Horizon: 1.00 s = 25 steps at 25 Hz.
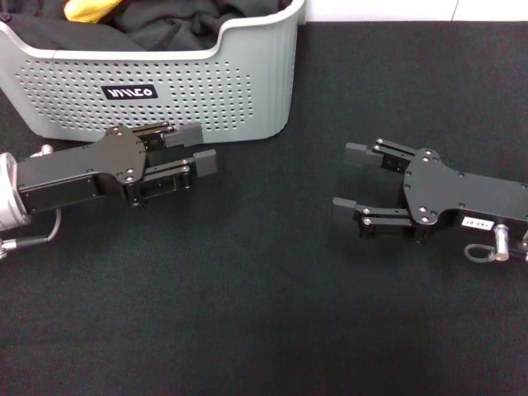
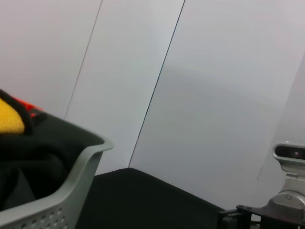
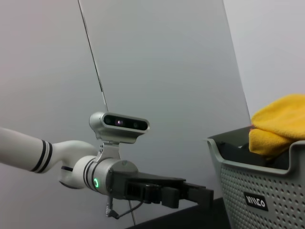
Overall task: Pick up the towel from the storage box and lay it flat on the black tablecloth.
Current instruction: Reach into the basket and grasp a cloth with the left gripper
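While the towel point(image 1: 92, 9) lies bunched on dark clothing point(image 1: 177, 25) in the storage box point(image 1: 247, 91), both arms rest low over the black tablecloth point(image 1: 264, 313) (nothing grasped): left gripper point(image 1: 198, 147) fingers narrow, right gripper point(image 1: 351, 177) fingers wide; the reach into the box comes next.

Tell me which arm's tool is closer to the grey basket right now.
Left. The left tool sits just in front of the basket, almost at its front wall. The right tool is open and hovers above the black cloth, well off to the basket's right.
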Tool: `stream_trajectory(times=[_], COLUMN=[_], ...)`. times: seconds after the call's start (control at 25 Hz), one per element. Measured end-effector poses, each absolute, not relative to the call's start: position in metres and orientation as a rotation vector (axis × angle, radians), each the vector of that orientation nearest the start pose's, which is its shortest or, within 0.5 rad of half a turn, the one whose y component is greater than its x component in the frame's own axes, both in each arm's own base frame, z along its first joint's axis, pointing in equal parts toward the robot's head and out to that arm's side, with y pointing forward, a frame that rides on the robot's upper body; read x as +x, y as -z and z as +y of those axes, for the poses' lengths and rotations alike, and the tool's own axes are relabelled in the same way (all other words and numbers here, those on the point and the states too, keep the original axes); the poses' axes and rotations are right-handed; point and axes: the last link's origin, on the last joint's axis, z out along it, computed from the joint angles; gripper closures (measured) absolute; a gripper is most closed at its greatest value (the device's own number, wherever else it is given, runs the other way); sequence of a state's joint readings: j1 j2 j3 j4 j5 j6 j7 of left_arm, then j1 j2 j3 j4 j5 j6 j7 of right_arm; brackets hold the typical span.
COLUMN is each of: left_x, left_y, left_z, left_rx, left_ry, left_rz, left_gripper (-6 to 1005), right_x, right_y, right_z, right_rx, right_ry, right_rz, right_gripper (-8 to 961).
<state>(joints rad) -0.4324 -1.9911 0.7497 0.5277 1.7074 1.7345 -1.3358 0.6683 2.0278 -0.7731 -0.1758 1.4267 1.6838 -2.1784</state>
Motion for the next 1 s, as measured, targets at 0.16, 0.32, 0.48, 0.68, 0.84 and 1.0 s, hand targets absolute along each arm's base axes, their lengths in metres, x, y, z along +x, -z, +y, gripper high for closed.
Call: stream_trajectory(times=[0.16, 0.32, 0.48, 0.68, 0.84, 1.0], left_x=[-0.272, -0.273, -0.274, -0.27, -0.254, -0.226], left_y=[-0.03, -0.029, -0.026, -0.026, -0.04, -0.068], left_z=[0.301, 0.303, 0.305, 0.309, 0.31, 0.318], left_rx=[-2.64, -2.627, -2.614, -2.584, -2.512, -2.504], left_ry=[1.069, 1.052, 1.031, 1.054, 1.241, 1.351], left_rz=[-0.646, -0.651, -0.635, -0.62, -0.544, -0.46], left_gripper=[404, 403, 403, 404, 406, 411], right_x=[0.216, 0.216, 0.216, 0.218, 0.221, 0.227], right_y=[0.039, 0.039, 0.038, 0.037, 0.029, 0.027], right_z=[0.314, 0.315, 0.315, 0.317, 0.317, 0.314], right_rx=[-2.737, -2.726, -2.724, -2.698, -2.615, -2.578], right_ry=[-1.204, -1.215, -1.218, -1.212, -1.268, -1.278], right_rz=[0.34, 0.342, 0.342, 0.336, 0.344, 0.375], right_gripper=[73, 73, 72, 72, 73, 73])
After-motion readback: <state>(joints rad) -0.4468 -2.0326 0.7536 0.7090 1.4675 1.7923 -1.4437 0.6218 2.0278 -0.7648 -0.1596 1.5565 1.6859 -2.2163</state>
